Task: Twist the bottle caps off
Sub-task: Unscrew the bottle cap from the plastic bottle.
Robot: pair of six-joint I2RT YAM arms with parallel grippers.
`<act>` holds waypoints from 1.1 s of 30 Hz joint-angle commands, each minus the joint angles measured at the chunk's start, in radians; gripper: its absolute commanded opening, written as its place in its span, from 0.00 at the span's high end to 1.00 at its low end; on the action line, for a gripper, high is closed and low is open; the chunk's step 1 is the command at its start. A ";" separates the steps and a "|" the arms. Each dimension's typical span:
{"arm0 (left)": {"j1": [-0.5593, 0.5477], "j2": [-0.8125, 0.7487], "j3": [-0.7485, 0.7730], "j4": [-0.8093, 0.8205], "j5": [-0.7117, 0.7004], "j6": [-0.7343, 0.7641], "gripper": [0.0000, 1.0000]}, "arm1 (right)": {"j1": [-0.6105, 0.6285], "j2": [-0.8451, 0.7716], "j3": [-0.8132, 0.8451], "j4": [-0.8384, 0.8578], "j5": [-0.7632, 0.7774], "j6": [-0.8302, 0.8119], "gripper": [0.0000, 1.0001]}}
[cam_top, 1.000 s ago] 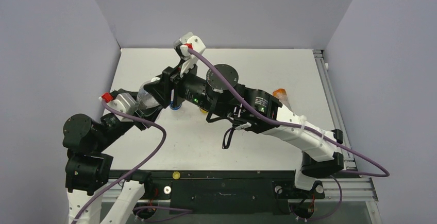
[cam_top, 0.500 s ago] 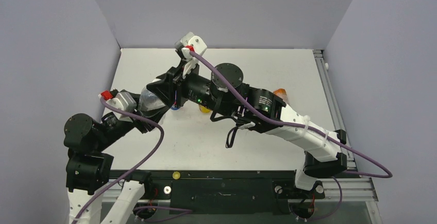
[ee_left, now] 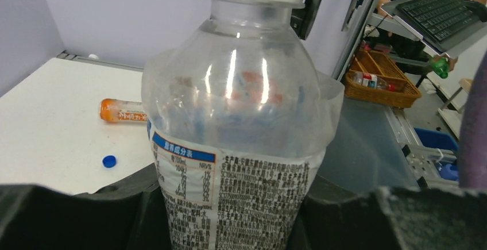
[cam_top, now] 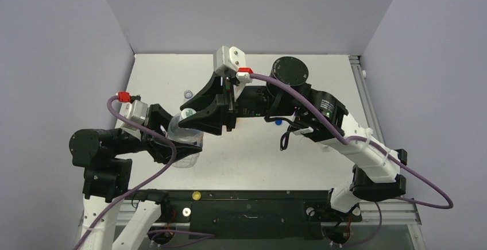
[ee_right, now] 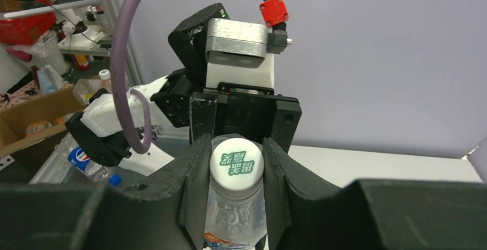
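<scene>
Right wrist view: I log the right gripper pinching the white cap of the water bottle, one finger pressed against each side. Next, the left gripper, clamped round that bottle's body at the near left of the tabletop. Further out I list an orange bottle lying flat, with a loose blue cap near it.

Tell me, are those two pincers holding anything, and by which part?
Both hold one clear water bottle: the left pincer grips its labelled body, and the right pincer is shut on its white cap.
</scene>
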 commanded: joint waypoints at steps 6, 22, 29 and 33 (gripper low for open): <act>0.015 0.004 0.043 -0.060 -0.154 0.050 1.00 | 0.032 -0.100 -0.022 -0.052 0.288 0.013 0.23; 0.017 -0.058 0.054 -0.425 -0.492 0.705 1.00 | 0.093 0.138 0.216 -0.104 0.704 0.206 0.27; 0.017 -0.050 0.059 -0.431 -0.514 0.702 1.00 | 0.087 0.129 0.181 -0.066 0.657 0.223 0.47; 0.017 -0.047 0.060 -0.430 -0.522 0.695 1.00 | 0.080 0.129 0.167 -0.067 0.644 0.224 0.54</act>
